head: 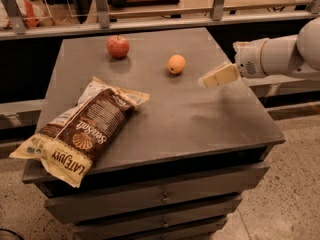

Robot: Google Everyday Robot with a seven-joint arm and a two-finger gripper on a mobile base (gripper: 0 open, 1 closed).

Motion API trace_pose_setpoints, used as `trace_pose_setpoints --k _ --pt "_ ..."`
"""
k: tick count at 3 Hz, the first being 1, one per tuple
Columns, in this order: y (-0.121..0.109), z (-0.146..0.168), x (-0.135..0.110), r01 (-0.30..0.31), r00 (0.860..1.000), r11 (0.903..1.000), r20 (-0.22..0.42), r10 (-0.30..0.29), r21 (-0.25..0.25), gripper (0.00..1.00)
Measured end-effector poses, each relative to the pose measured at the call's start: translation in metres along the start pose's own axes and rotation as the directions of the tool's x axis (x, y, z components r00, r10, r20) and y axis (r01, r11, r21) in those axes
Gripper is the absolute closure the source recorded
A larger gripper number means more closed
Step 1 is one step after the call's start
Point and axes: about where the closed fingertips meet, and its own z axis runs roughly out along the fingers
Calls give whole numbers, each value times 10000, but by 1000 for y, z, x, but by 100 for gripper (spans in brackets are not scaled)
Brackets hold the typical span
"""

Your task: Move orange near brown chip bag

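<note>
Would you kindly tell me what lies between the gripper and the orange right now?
Nothing does: in the camera view, only a bare stretch of grey tabletop separates the gripper, hovering at the table's right side, from the orange.

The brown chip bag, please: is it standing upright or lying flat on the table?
Lying flat: the brown chip bag shows its printed face upward. The gripper hovers near the orange.

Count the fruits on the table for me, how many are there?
2. The red apple sits at the back left of the table; the orange lies right of it, nearer the middle. The robot's hand hovers right of the orange. None seem hidden.
</note>
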Motion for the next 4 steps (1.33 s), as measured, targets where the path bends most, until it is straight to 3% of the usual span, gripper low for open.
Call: trace_pose_setpoints --k 1,2,3,4 --pt "-1 32 -7 -323 9988 9975 356 346 -633 0" --pt "2 62 -15 -339 9976 9824 528 443 -1837 0" --pt "8 85 -23 -171 9967 9614 711 380 -2745 0" --pt "13 102 -30 129 9955 9475 928 177 -3196 0"
